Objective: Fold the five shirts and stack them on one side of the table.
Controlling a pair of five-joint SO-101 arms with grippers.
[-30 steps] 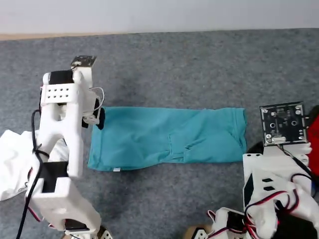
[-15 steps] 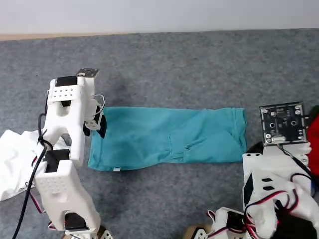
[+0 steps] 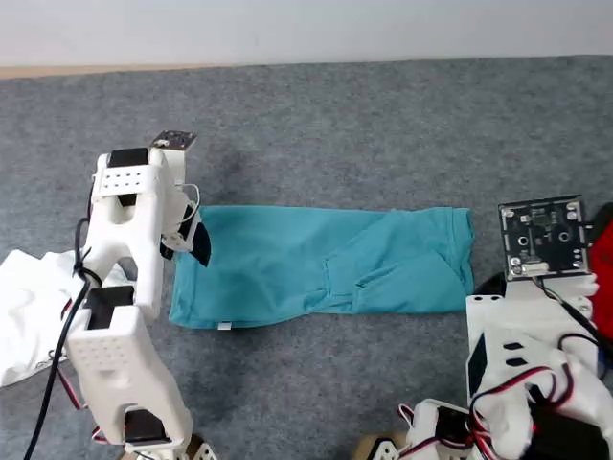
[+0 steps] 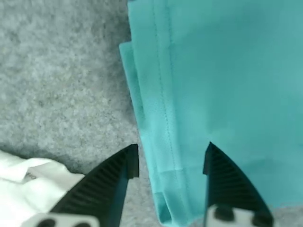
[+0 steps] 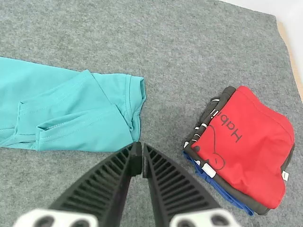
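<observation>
The work surface is a grey felt mat (image 3: 335, 115) covering the table, with a pale wall (image 3: 287, 29) along its far edge. The teal shirt (image 3: 326, 264) lies at mid-table as a long flat band with its sleeves turned in, running from my left arm toward my right.

My left claw (image 4: 171, 151) is spread at the shirt's left end. One finger is over the cloth and the other over the mat beside the layered short edge. I cannot tell whether the tips touch the cloth. My right claw (image 5: 142, 151) is pressed together with nothing in it, above bare mat near the shirt's sleeve end.

Step in hand, as I judge it: grip the left end and fold it across toward the right.
- Seat the fingers low enough to catch every layer of the edge, not the top ply alone.
- Close fully before lifting.
- Carry the end low and straight so the long edges line up.

Clearances:
- The white shirt (image 3: 29, 307) is heaped just beside the left arm, on its outer side. Keep the outer finger off it.
- The folded stack (image 5: 246, 137), red on top, sits at the table's right edge, apart from the teal shirt.
- Bare mat lies beyond the shirt's far long edge and gives room for the swing.
</observation>
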